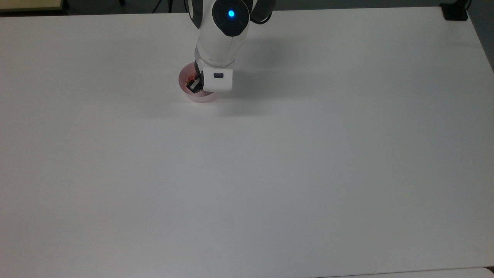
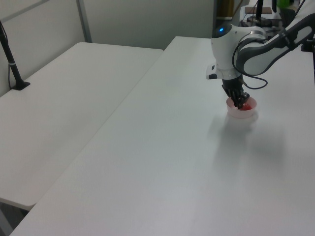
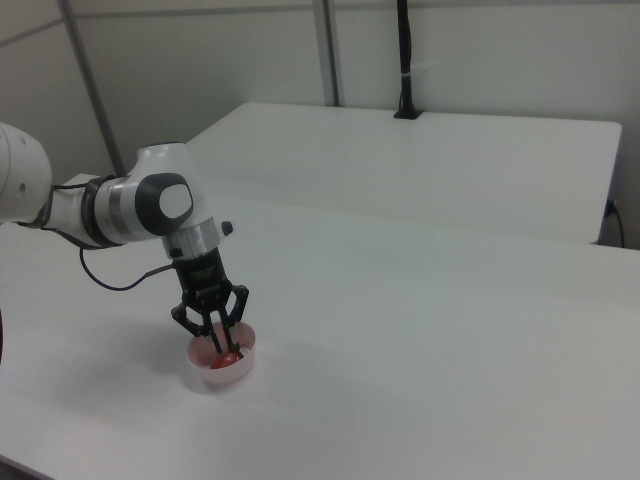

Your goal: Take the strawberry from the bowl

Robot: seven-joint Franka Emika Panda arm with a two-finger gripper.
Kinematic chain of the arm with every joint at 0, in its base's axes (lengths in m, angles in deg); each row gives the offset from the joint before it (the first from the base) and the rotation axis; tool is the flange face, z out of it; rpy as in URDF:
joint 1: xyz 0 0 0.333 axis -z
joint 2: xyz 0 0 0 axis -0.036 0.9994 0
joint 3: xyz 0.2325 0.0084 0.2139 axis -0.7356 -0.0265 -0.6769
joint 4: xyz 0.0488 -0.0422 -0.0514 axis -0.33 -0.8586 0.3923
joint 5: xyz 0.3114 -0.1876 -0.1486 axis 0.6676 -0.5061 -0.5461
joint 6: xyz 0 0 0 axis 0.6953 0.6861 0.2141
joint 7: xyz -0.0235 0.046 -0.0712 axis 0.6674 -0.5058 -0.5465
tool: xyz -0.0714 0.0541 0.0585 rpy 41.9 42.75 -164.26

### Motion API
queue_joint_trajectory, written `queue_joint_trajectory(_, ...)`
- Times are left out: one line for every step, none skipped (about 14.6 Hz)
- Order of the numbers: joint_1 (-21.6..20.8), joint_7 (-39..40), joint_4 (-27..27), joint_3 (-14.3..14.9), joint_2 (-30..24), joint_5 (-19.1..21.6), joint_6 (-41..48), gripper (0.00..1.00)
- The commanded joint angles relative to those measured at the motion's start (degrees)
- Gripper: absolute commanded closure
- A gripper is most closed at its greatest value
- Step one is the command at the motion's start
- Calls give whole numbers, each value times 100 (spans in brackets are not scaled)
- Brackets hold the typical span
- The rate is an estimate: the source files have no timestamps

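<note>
Inside the bowl (image 3: 238, 372) the claw (image 3: 219, 345) (fingers nearly closed) is at the strawberry (image 3: 228, 359).

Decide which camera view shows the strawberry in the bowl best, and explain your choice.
The right view: the strawberry sits red and unblocked inside the bowl, below the gripper. The left view gives a red patch beside the gripper; the top view gives a sliver at the arm's edge.
</note>
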Motion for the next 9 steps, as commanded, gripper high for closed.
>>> queue_joint_trajectory(-157,-94,-140,136,-110,96,-70,84)
queue_joint_trajectory(-157,-103,-140,136,-110,104,-70,79)
queue_joint_trajectory(-157,-103,-140,136,-110,104,-70,78)
queue_joint_trajectory(-157,-103,-132,136,-110,104,-70,90)
queue_joint_trajectory(-157,-112,-123,136,-119,104,-61,100)
queue_joint_trajectory(-157,-112,-62,136,-119,104,-43,100)
queue_joint_trajectory(-157,-121,-26,136,-119,113,-8,100)
queue_joint_trajectory(-148,-112,-26,136,-119,122,-8,100)
queue_joint_trajectory(-157,-112,-17,136,-119,122,-8,100)
